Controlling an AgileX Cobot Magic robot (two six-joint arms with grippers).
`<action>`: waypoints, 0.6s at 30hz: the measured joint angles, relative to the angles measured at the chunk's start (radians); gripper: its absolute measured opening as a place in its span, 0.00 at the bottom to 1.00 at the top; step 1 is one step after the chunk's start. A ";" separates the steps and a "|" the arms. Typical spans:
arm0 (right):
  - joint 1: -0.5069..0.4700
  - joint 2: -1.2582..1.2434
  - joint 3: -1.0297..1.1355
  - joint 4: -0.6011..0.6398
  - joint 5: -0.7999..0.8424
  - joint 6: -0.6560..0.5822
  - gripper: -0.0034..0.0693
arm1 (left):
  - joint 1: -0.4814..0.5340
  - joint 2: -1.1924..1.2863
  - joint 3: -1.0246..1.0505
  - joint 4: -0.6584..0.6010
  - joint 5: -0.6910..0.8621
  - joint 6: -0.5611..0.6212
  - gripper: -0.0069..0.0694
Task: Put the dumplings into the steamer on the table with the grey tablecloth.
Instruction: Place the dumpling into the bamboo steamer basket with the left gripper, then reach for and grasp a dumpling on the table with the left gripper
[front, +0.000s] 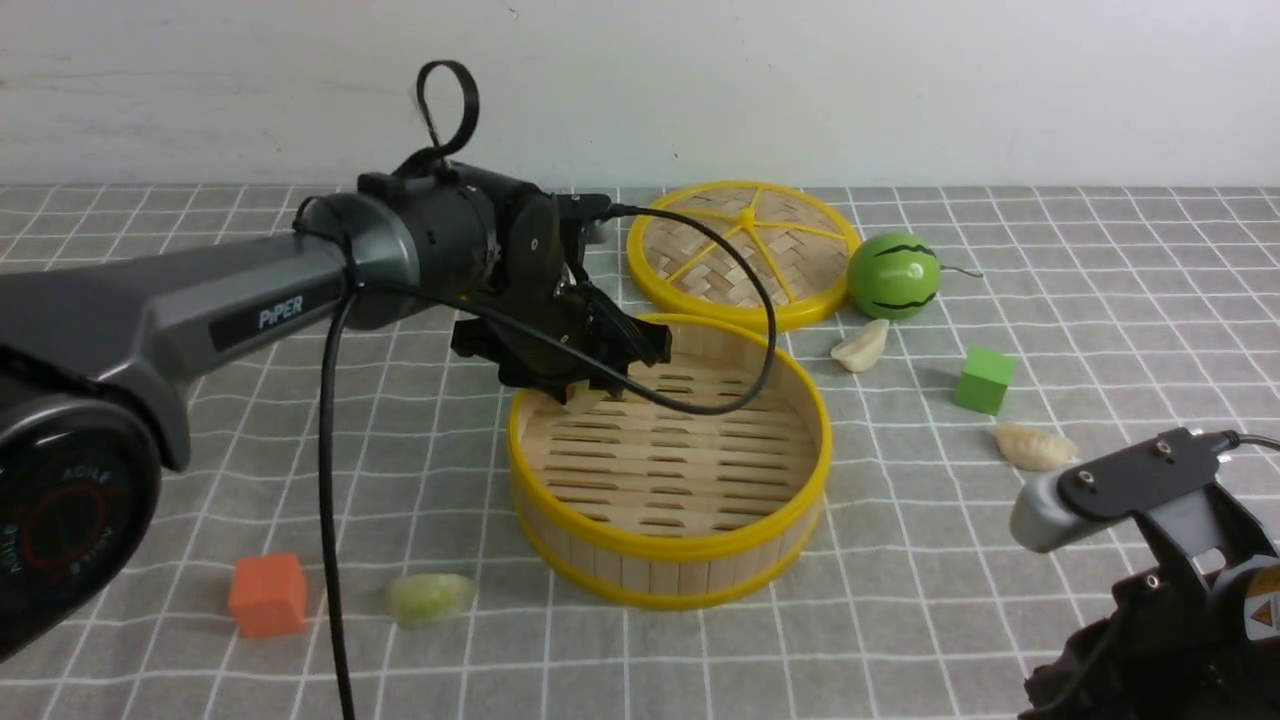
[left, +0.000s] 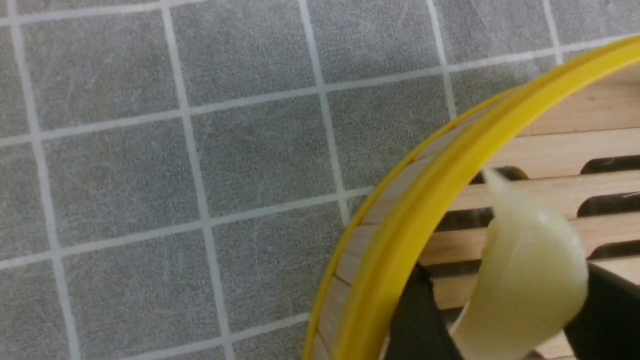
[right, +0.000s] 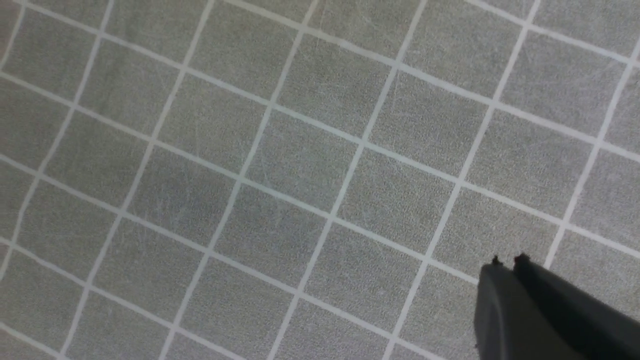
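Observation:
The bamboo steamer (front: 668, 555) with yellow rims stands mid-table on the grey tablecloth (front: 1100, 300). My left gripper (front: 583, 392) is opening to let go of a pale dumpling (front: 585, 399) just inside the steamer's far-left rim; the left wrist view shows this dumpling (left: 525, 280) between the black fingers (left: 415, 320), above the slatted floor (left: 575, 145). A pale green dumpling (front: 431, 597) lies front left of the steamer. Two cream dumplings (front: 862, 346) (front: 1034, 446) lie to its right. My right gripper (right: 506, 261) is shut and empty over bare cloth at the front right.
The flat woven lid (front: 742, 250) lies behind the steamer, with a green toy watermelon (front: 893, 276) beside it. A green cube (front: 983, 380) sits to the right and an orange cube (front: 266, 594) at the front left. A black cable (front: 330, 520) hangs from my left arm.

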 joint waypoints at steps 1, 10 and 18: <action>0.000 0.000 0.000 0.000 0.000 0.000 0.09 | 0.000 -0.017 0.000 0.000 0.025 0.000 0.71; 0.000 0.000 0.000 0.000 -0.002 -0.004 0.10 | 0.001 -0.217 -0.002 0.076 0.424 0.172 0.80; 0.000 0.000 0.000 0.001 -0.002 -0.004 0.10 | 0.001 -0.195 0.163 -0.015 0.510 0.474 0.80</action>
